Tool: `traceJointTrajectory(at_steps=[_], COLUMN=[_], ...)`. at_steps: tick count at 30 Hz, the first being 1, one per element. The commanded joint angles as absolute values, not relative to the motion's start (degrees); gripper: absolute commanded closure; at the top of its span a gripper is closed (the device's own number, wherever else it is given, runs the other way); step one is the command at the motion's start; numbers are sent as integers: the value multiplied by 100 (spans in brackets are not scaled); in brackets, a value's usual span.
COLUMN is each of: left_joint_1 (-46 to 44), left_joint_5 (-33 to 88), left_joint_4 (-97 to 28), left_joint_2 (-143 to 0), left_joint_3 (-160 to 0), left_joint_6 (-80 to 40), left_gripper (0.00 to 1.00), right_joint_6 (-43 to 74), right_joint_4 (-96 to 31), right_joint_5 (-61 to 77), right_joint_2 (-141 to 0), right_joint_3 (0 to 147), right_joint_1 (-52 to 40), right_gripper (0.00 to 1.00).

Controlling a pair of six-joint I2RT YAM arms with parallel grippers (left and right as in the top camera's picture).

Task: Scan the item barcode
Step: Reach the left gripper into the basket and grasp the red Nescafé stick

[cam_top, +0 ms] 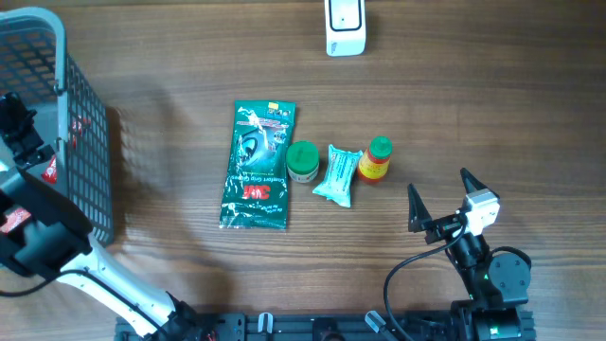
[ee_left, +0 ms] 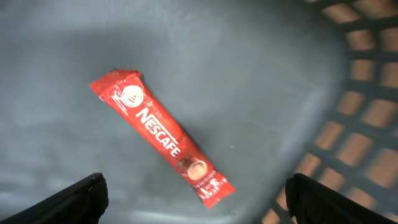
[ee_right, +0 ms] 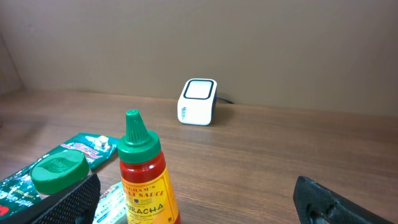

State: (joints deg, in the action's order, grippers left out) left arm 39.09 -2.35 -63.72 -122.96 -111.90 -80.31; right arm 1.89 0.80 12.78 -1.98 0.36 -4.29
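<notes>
**Next item to the scanner: take the stick cleanly**

The left fingers (ee_left: 74, 202) stand wide over the floor of the basket (ee_left: 367, 112) and hold nothing. A red Nescafe stick (ee_left: 163, 144) lies flat and free between them. The right fingers (ee_right: 68, 202) are also wide and empty, over the desk (cam_top: 454, 95) and facing the sriracha bottle (ee_right: 144, 180), which stands upright just beside a green-lidded jar (ee_right: 59, 173). The scanner (ee_right: 199, 101) sits well beyond, at the far edge.

The step in hand looks like fetching the stick for scanning. The left fingers should close on its body, coming in from above so the basket is not nudged. The stick should be kept steady on the way, then turned until the barcode side squarely faces the scanner window; the code is not visible from here. The left arm should rise straight out of the basket, clear of the mesh wall
</notes>
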Motion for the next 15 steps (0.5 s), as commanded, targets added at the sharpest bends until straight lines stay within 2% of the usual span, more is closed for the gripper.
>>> traceJointTrajectory(at_steps=[1,5,7,8,9,11,12,15], left_joint_1=[3795,3780,3776,3776,3776,3771,3771,3824], left_joint_5=[-172,-148,-152,-165,-222,-373,-373,-373], left_joint_4=[-6388,-6593,-6713,-6770,-6825,-6947,-7017,-7251], left_joint_2=[-12897,-13332,-13489,-13541,-13572,-13579,-13576,-13393], left_joint_3=[-11170,-11170,-11170,-11168,-11168,-11168,-11168,-11177], left_joint_6=[-8285,-8298,-8298,-8298,-8298,-8274,-8276,-8274], left_gripper=[2,1,5,11,25,90,96,96], right_joint_6=[154,156,156,154,156,154,156,156], right_joint_4=[91,91,93,91,91,91,91,91], right_joint_5=[1227,1227,1227,1227,1227,1227,1227,1227], right_joint_2=[-167,-167,-167,-167,-167,-167,-167,-167], right_joint_3=[30,30,30,30,30,30,30,30], right_joint_1=[-427,-427,-427,-427,-427,-427,-427,-427], right_gripper=[0,0,0,0,0,0,0,0])
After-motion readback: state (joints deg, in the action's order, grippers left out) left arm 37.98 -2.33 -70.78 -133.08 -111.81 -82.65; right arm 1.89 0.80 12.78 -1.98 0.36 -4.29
